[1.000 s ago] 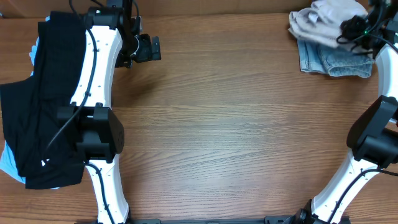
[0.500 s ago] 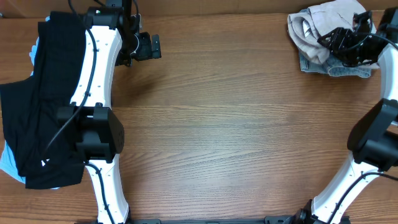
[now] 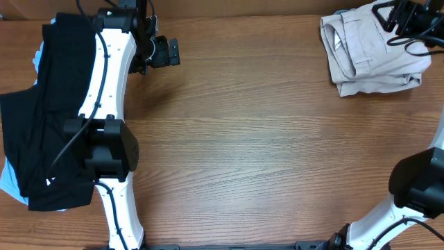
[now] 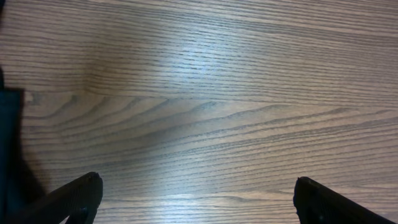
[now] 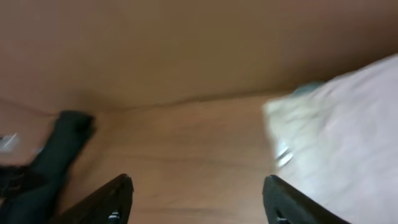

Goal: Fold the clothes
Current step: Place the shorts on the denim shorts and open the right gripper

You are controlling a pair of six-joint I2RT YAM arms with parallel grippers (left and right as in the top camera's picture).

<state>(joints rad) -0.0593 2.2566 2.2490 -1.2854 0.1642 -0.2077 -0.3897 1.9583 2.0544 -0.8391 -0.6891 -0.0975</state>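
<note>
Khaki shorts at far-right corner, R gripper nearest

Table is wood; black garments heaped along the L edge. Shorts lie bunched, long axis across the table, waistband end prob. toward centre. R gripper hovers high over their far edge (wrist view blurred), jaws wide, holding nothing. L gripper also wide, empty, well apart from the shorts.

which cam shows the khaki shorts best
Overhead: the shorts show almost whole and sharp, at the table's far right corner. The right wrist catches only a blurred pale edge of them; the left wrist shows none of them.
</note>
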